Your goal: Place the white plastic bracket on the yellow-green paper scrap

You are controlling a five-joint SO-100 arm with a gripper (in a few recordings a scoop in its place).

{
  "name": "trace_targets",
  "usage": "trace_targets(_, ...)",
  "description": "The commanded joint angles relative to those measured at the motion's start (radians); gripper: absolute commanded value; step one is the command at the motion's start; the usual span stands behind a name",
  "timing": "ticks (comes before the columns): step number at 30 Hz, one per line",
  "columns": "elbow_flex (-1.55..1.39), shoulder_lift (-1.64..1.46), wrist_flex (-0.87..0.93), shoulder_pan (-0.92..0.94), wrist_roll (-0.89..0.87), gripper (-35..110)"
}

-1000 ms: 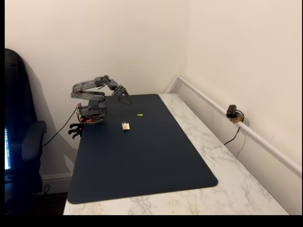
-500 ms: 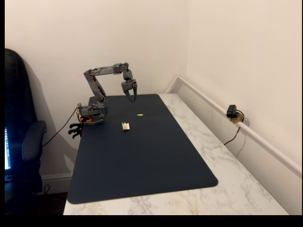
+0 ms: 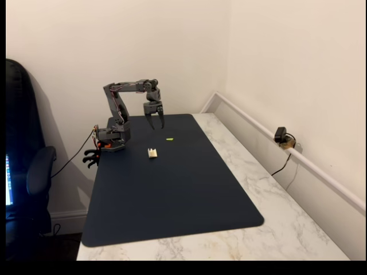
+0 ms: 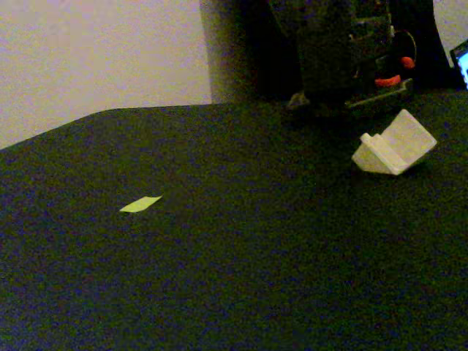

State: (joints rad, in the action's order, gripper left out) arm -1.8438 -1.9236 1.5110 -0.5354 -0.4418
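White plastic bracket (image 4: 393, 145) apart from yellow-green paper scrap (image 4: 140, 205)

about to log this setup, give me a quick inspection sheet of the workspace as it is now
surface: dark mat on a white marbled table.
job's things: white plastic bracket lies on the mat near the arm's base; yellow-green paper scrap lies flat on the mat, apart from the bracket, nothing on it.
clutter: nothing seen on the mat besides those two.
grippers: tool hangs in the air over the far end of the mat, pointing down, fingers spread, holding nothing.
cables: one black cable runs from the arm's base off the table edge; another drops from a small black camera on the wall ledge.
surroundings: plain walls in a corner, dark chair at the picture's left.
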Motion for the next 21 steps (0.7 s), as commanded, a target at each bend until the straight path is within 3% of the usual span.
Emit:
trace_targets(1, -0.112, -0.100, -0.046, -0.077, -0.110, 32)
trace_targets(5, -0.221, -0.069, -0.126, -0.144, -0.199, 27)
trace_targets(21, -0.213, 0.192, -0.247, -0.305, -0.362, 35)
